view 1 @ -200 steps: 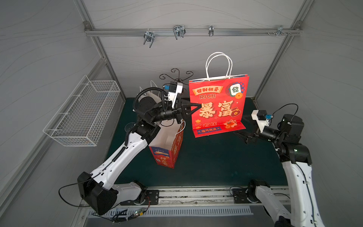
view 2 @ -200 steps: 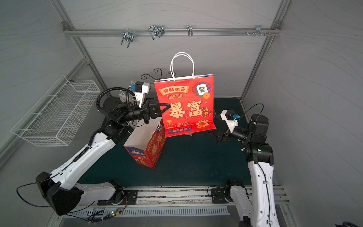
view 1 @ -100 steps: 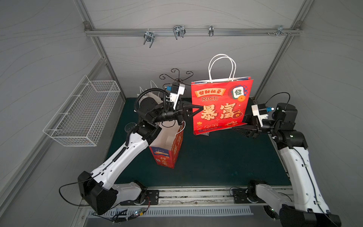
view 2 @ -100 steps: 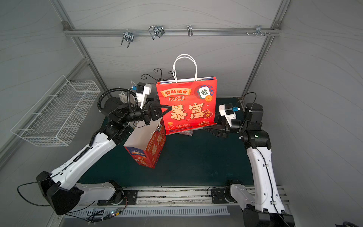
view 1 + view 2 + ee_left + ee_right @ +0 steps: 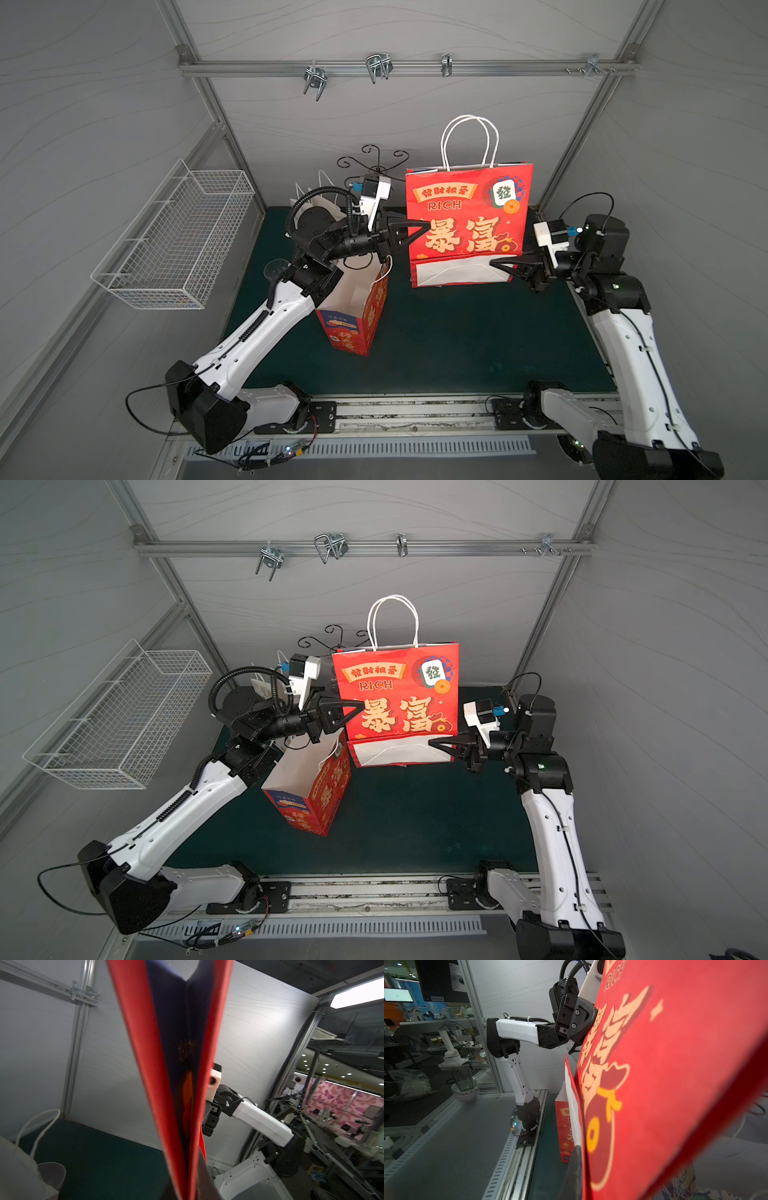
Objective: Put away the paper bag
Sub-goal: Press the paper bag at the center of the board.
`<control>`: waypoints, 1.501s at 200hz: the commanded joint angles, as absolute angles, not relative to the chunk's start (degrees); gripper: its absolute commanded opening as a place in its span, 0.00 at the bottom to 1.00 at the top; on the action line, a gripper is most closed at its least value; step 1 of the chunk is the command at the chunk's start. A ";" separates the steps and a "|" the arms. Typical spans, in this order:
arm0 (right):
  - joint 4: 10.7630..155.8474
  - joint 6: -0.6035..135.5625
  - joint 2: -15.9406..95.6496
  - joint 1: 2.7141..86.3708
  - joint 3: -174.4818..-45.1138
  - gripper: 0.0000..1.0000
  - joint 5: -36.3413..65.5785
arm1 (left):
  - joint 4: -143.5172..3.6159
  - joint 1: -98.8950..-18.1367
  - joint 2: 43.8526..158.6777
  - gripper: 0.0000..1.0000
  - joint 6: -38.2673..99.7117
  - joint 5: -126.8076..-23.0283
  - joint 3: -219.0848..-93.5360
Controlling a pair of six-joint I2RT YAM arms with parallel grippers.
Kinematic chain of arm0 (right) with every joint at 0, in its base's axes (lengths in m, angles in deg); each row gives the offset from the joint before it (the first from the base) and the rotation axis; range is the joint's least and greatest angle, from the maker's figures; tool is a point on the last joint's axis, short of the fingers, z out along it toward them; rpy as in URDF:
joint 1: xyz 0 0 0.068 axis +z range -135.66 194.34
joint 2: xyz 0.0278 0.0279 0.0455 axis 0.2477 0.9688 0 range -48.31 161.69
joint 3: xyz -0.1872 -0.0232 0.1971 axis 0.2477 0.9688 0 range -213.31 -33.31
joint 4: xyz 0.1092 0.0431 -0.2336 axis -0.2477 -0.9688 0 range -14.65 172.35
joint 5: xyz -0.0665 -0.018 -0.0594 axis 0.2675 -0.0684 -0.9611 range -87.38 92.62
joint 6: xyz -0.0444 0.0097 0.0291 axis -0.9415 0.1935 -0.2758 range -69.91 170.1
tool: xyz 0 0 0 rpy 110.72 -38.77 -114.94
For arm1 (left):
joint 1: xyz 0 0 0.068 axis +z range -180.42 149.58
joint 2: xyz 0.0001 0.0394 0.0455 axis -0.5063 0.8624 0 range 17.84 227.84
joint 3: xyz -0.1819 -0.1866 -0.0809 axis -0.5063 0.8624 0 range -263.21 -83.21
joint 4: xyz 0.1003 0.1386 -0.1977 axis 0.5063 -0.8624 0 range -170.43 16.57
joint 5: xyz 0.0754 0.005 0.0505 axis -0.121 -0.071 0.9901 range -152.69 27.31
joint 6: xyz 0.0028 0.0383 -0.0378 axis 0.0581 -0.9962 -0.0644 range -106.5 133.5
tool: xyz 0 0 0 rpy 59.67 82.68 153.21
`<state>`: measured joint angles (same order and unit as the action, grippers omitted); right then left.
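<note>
Both top views evenly and softly lit, no glare on the grey walls (image 5: 104,83), dark green bench (image 5: 457,340) showing only faint shadows; left wrist view dimmer, paper bag (image 5: 182,1043) close and blurred, ceiling light strip (image 5: 357,995) blown out; right wrist view: bag face soft up close, background sharp.
</note>
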<state>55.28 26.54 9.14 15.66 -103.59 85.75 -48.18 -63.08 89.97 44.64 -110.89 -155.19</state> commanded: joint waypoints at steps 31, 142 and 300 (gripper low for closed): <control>56.18 25.44 3.07 14.70 -104.27 0.00 74.02 | -51.26 -62.87 83.36 0.93 32.78 -95.08 -153.74; 56.86 30.05 3.67 15.47 -108.85 0.01 77.59 | -56.17 -63.94 86.20 1.00 26.92 -113.28 -148.12; 59.37 49.28 8.17 16.54 -104.24 0.07 79.71 | -41.49 -64.95 89.57 0.00 38.09 -115.34 -148.66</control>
